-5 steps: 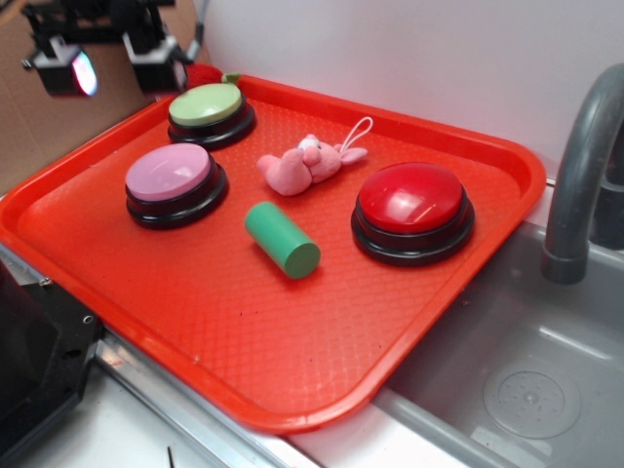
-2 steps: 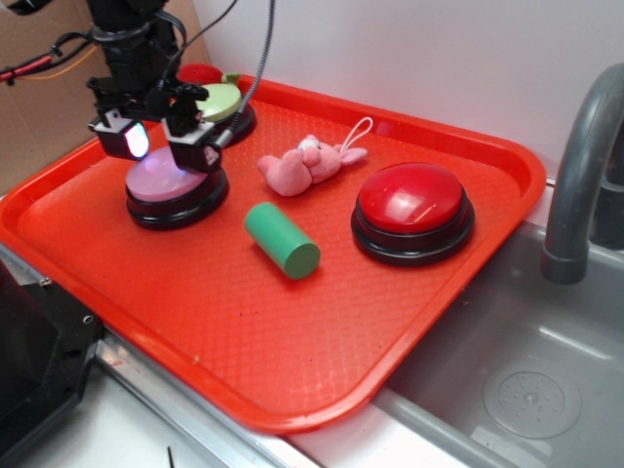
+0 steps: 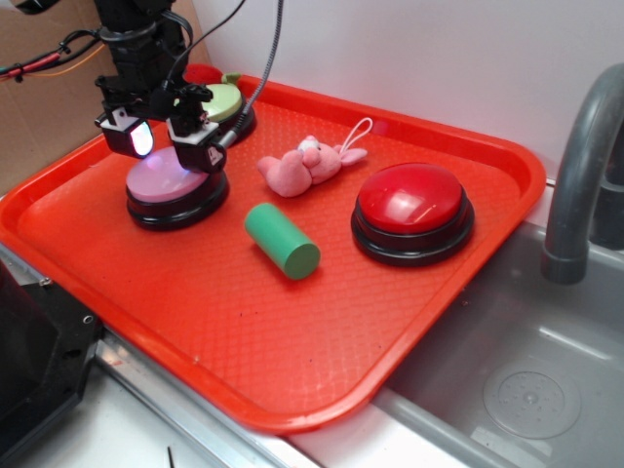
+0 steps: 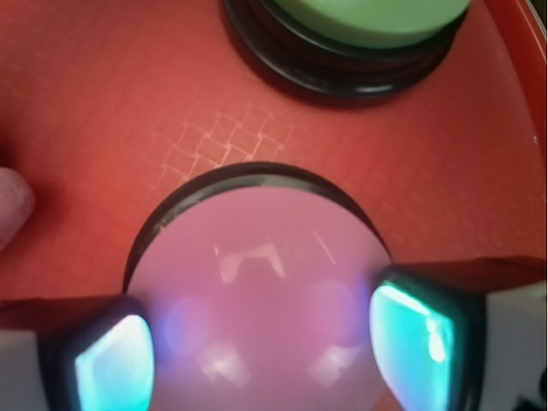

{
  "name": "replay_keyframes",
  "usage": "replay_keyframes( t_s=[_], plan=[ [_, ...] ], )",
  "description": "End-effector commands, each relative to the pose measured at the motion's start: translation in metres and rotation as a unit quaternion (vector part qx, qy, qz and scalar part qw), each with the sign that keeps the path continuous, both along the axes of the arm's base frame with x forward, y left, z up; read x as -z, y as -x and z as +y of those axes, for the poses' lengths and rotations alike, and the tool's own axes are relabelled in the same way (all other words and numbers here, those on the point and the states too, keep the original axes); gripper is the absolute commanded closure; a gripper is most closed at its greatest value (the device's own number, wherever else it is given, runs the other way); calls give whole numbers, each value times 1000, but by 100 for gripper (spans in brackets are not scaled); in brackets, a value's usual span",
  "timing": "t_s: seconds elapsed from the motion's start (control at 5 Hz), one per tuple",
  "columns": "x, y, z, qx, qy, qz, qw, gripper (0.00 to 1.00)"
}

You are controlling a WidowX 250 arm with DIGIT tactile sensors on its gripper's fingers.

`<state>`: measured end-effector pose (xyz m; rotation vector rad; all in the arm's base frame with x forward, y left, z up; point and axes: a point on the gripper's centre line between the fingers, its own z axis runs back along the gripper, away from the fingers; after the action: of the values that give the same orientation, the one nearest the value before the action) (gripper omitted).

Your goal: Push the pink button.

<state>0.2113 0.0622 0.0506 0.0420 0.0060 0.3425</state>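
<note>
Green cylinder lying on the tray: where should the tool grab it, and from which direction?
Judging by its pose, grip the green cylinder block at mid-length across its curved sides, coming straight down from above. It lies on its side on the red plastic tray, angled, with bare tray on both long sides, so the jaws should straddle its axis rather than its flat ends.

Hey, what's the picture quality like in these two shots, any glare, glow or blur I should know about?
Exterior view: sharp and evenly lit; the red button shows soft highlights, and the gripper casts a violet glow on the pink button. Wrist view: close up, the pink button carries window-like reflections, the cyan-lit fingers are blurred, and the green button is cropped and soft.
</note>
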Motion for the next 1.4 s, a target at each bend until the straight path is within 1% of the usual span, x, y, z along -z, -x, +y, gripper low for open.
replay_keyframes(
  t_s=[0.0, 0.2, 0.4, 0.8, 1.0, 1.2],
  plan=[
    [-39, 13, 11, 9, 1, -19, 1000, 0],
    [-56, 15, 8, 1, -13, -28, 1000, 0],
    [-66, 10, 5, 10, -6, -32, 999, 0],
    [-79, 9, 5, 19, -9, -32, 999, 0],
    [-90, 9, 4, 23, -10, -41, 999, 0],
    [-97, 10, 2, 26, -20, -41, 999, 0]
  ],
)
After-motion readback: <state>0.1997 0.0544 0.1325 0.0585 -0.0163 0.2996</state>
